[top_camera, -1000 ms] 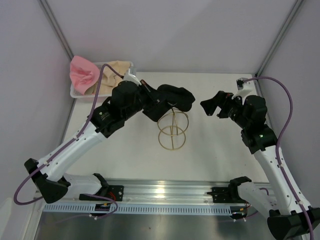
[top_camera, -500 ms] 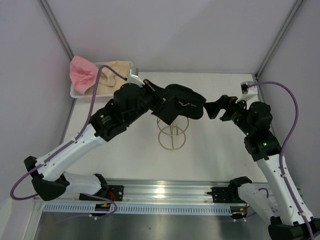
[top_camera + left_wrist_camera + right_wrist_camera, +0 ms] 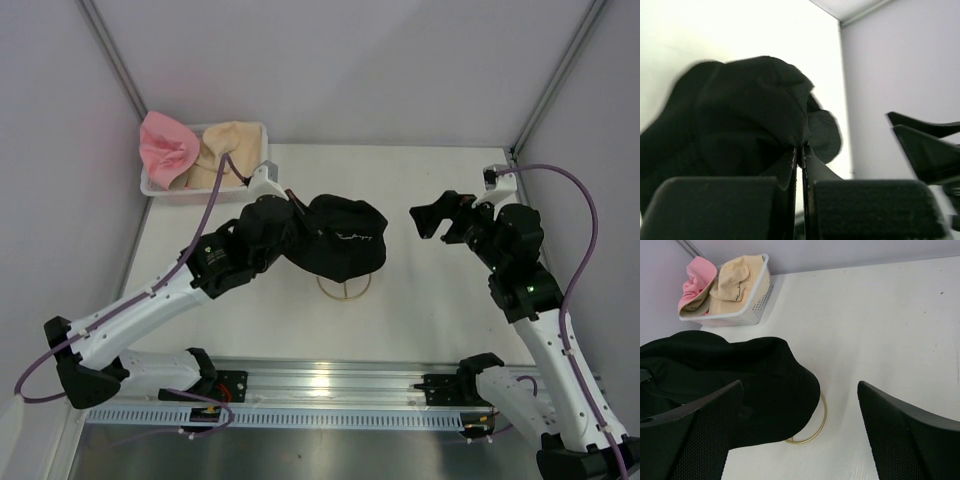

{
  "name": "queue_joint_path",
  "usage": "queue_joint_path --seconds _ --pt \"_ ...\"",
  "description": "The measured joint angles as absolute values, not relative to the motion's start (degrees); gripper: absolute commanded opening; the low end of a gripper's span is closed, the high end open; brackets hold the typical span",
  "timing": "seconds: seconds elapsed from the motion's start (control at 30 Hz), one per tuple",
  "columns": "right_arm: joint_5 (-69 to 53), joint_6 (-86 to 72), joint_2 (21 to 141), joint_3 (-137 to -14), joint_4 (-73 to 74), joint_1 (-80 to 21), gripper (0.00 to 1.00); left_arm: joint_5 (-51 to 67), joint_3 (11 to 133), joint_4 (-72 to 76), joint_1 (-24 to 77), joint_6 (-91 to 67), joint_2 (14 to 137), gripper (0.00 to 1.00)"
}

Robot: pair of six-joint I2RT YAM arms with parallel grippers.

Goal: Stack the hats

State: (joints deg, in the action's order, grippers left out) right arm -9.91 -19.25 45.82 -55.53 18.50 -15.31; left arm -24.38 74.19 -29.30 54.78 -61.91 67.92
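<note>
The black hat (image 3: 342, 248) sits over the gold wire stand (image 3: 345, 288) at the table's middle. My left gripper (image 3: 298, 225) is shut on its brim at the hat's left side; the left wrist view shows the cloth (image 3: 750, 125) pinched between the jaws. My right gripper (image 3: 432, 218) is open and empty, to the right of the hat and apart from it. The right wrist view shows the black hat (image 3: 740, 390) covering the stand's ring (image 3: 815, 427). A pink hat (image 3: 165, 148) and a beige hat (image 3: 225, 150) lie in the white basket (image 3: 160, 186) at the back left.
The white mesh basket also shows in the right wrist view (image 3: 747, 310) with the pink hat (image 3: 692, 285) and beige hat (image 3: 735, 280). Purple-grey walls close the table at back and sides. A metal rail (image 3: 330, 385) runs along the near edge.
My left gripper carried the black hat down, so it now drapes over the wire stand. My right gripper stayed almost still, moving only slightly right.
</note>
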Motion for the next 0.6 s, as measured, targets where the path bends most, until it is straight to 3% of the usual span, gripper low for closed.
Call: queue_joint_path --seconds 0.23,0.5,0.57,0.6 --pt "-11.5 -19.3 48.3 -55.5 18.1 -15.3 1.0 -29.8 68.6 -29.2 54.8 -49.5 66.6 0.01" --pt "-12.5 -20.0 51.2 -53.1 16.1 -15.3 0.99 -25.2 51.9 -22.3 55.4 -46.2 65.5 0.03" --pt "-12.2 -21.1 52.0 -51.8 15.2 -15.3 1.0 -24.8 49.8 -20.6 56.5 -44.7 64.4 0.26" --pt "-11.7 -21.8 52.5 -51.0 14.9 -15.3 0.99 -24.7 49.2 -20.0 57.2 -43.8 63.8 0.54"
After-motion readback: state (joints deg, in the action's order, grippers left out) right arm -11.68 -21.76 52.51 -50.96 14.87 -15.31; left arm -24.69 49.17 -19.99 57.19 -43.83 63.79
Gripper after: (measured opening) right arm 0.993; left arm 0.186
